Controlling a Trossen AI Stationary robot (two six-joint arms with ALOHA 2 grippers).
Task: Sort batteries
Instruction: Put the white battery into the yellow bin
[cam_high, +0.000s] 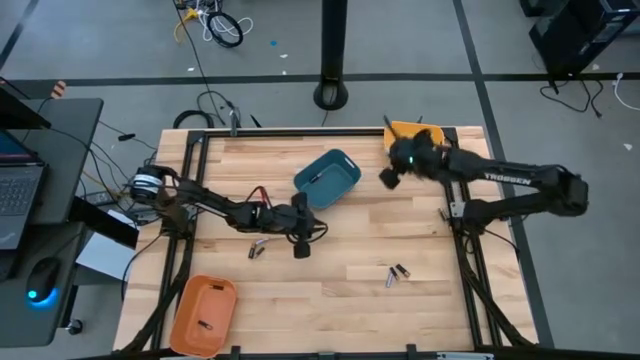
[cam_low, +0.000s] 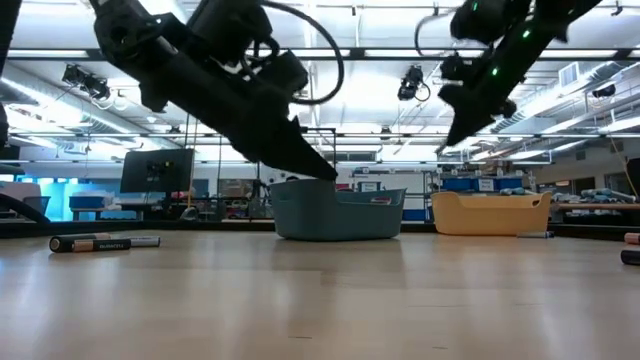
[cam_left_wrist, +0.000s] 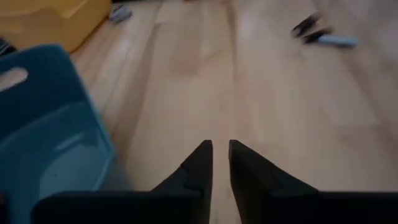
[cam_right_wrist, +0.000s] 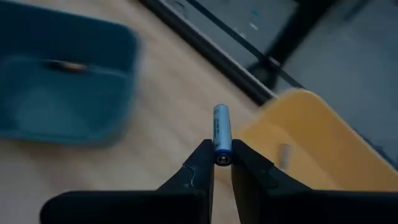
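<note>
You have the middle bin (cam_high: 328, 179) at table centre-rear, another bin (cam_high: 405, 131) at the rear right, a third (cam_high: 204, 314) front left. Loose batteries (cam_high: 395, 274) lie front right, more (cam_high: 257, 247) left of centre.

Two dark, matte arms; the right arm (cam_high: 520, 190) bears white "TROSSEN" lettering and a green light, each ending in tapered black jaws.

Three plastic bins are sitting on the wooden counter (cam_high: 340, 250): one blue rectangular bin (cam_high: 328, 178), one yellow bin (cam_high: 405, 131) and one orange bin (cam_high: 205, 312). Loose small cylindrical batteries are lying in two groups, three at the left (cam_high: 258, 247) and three at the right (cam_high: 395, 273).
</note>
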